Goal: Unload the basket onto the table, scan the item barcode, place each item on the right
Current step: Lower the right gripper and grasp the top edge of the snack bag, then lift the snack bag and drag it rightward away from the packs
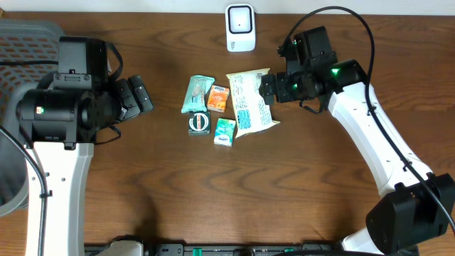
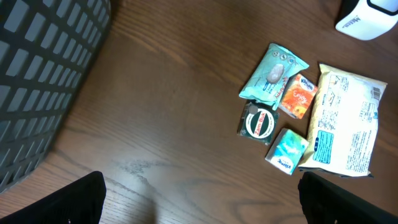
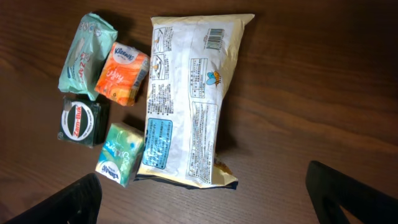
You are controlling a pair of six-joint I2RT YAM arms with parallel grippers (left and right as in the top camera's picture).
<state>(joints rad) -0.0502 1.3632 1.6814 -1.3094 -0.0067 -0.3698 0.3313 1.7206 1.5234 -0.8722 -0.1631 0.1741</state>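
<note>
Several small items lie together mid-table. The largest is a pale yellow snack bag (image 1: 250, 103) (image 3: 186, 99), its barcode (image 3: 216, 38) facing up near the top edge. Left of it lie a mint wipes pack (image 1: 197, 93) (image 3: 86, 55), an orange tissue pack (image 1: 218, 98) (image 3: 122, 73), a green tissue pack (image 1: 225, 132) (image 3: 120, 154) and a dark Zam-Buk tin (image 1: 198, 123) (image 3: 80, 121). A white scanner (image 1: 240, 27) (image 2: 367, 15) stands at the far edge. My right gripper (image 1: 268, 89) (image 3: 208, 202) hangs open just right of the bag. My left gripper (image 1: 146, 98) (image 2: 202, 202) is open, well left of the items.
A grey slatted basket (image 1: 28, 35) (image 2: 37, 74) stands at the table's far left, behind my left arm. Bare brown wood lies between my left gripper and the cluster, and across the near half of the table (image 1: 234, 199).
</note>
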